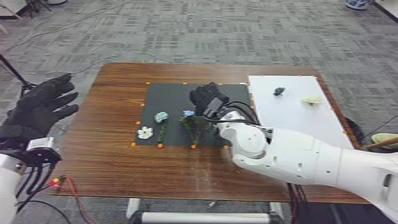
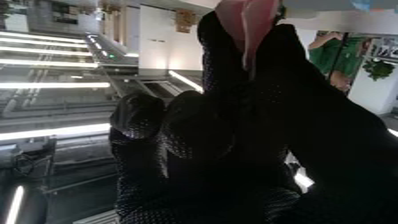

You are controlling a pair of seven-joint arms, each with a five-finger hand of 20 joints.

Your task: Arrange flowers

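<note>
In the head view my right hand [image 1: 210,96] is above the black mat [image 1: 163,94]. The right wrist view shows that hand [image 2: 197,125] with its thumb and finger pinching a pink petal-like flower piece [image 2: 247,22]. A white flower [image 1: 145,132], a pale teal flower [image 1: 161,117] with a green stem, and a blue flower [image 1: 188,113] with a leafy stem lie on the mat's left and middle. On the white board [image 1: 298,120] are a dark blue flower [image 1: 279,91] and a cream flower [image 1: 310,100]. My left hand [image 1: 37,107] is open left of the table.
The brown table [image 1: 107,170] carries mat and board side by side, with small orange marks along their edges. The right arm spans the table's right front, across the board's lower corner. Red and black cables hang by the left arm.
</note>
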